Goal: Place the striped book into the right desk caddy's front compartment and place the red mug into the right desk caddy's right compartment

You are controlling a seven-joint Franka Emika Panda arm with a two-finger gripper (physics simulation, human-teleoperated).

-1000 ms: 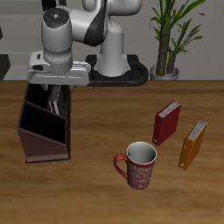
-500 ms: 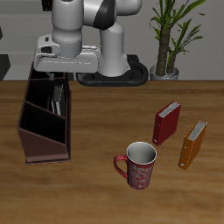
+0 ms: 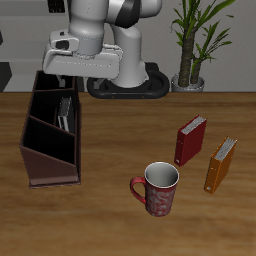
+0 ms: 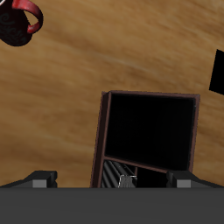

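The striped book [image 3: 65, 112] stands inside the right desk caddy [image 3: 42, 160], in a long narrow section beside a slanted divider. In the wrist view its striped cover [image 4: 129, 170] shows next to a dark section of the caddy [image 4: 103, 131]. My gripper [image 3: 72, 76] hangs above the caddy's back end, open and holding nothing. Its fingers [image 4: 44, 178] stand wide apart. The red mug [image 3: 158, 188] stands upright on the table, well away from the caddy, handle toward it. The mug [image 4: 19, 22] also shows in the wrist view.
A red book [image 3: 190, 140] and an orange book [image 3: 222, 165] stand upright beyond the mug. A potted plant [image 3: 195, 45] stands at the table's back beside the robot's base [image 3: 130, 80].
The gripper has risen out of the caddy and drawn back toward the robot's base. The striped book stays in the caddy, let go. Mug and other books have not moved.
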